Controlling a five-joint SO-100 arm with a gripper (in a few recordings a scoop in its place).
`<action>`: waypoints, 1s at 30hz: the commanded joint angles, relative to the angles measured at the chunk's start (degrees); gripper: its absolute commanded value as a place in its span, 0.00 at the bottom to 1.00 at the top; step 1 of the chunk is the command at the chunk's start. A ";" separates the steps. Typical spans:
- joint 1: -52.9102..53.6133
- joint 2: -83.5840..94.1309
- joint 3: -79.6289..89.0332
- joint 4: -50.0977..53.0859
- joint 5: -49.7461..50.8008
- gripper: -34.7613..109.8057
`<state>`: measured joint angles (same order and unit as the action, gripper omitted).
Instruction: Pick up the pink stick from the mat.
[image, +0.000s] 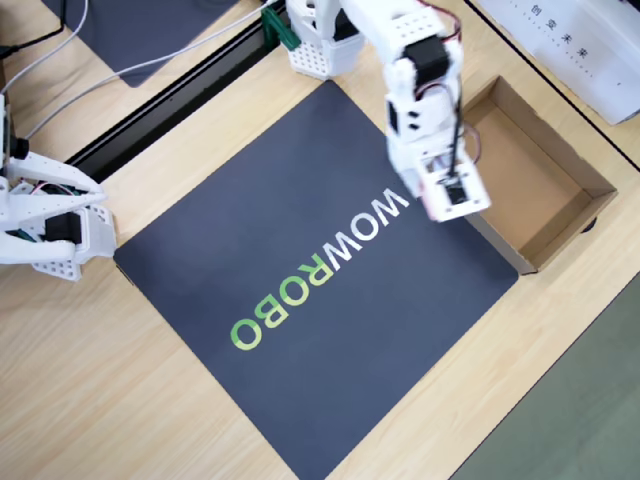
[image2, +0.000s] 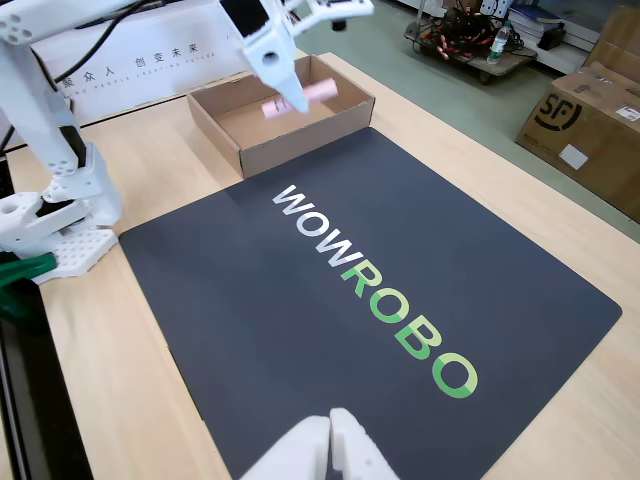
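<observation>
Trouble from here would be the pink stick (image2: 300, 96) slipping loose, though my hand (image2: 285, 78) pinches it near its middle. Over the mat's edge, just short of the box, the stick juts sideways from my fingers, clamped on it.

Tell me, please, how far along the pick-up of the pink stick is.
Done: the pink stick is off the mat, lifted. In hand: the gripper holds it over the mat's edge, beside the cardboard box. Left: nothing of the pick itself; it has not been released.
</observation>
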<state>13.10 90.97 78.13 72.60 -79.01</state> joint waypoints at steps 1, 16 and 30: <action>-5.36 0.18 -3.78 1.14 3.34 0.26; -23.03 -17.49 -18.98 5.80 9.40 0.26; -23.91 -26.89 -23.55 5.36 9.32 0.26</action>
<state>-9.76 63.37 56.69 77.52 -69.35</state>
